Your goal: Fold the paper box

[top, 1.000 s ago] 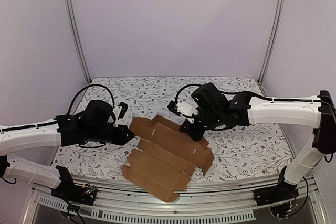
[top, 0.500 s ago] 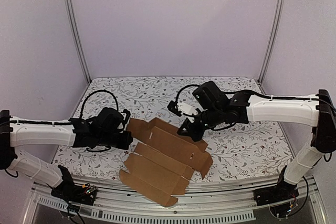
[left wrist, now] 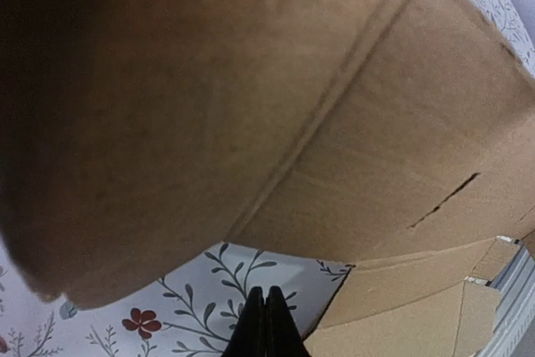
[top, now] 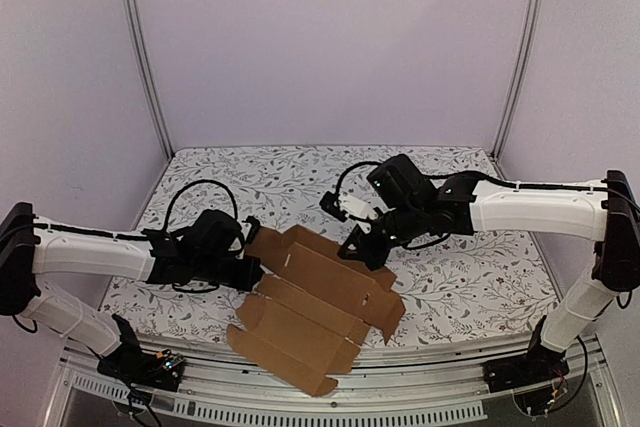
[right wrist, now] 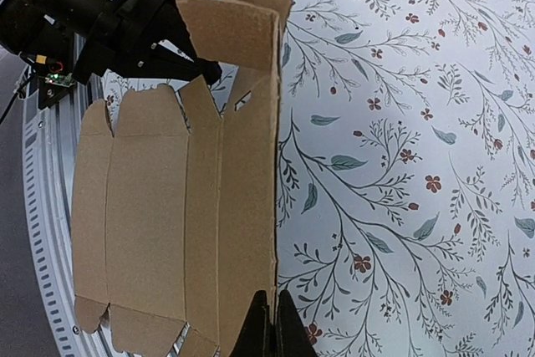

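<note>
The brown die-cut cardboard paper box (top: 310,312) lies by the floral-patterned table's (top: 450,287) near edge. The right gripper (top: 362,247) pinches its far panel. The left gripper (top: 250,272), pressed together, sits at 1 side flap. Overpushing might slide it off.

Top camera looks down from behind; close wrist cameras share the paper box (top: 318,292).

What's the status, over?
Right claw shut on paper box far edge. Left claw shut, tucked under left flap. Box mostly flat. Nothing in the way.
</note>
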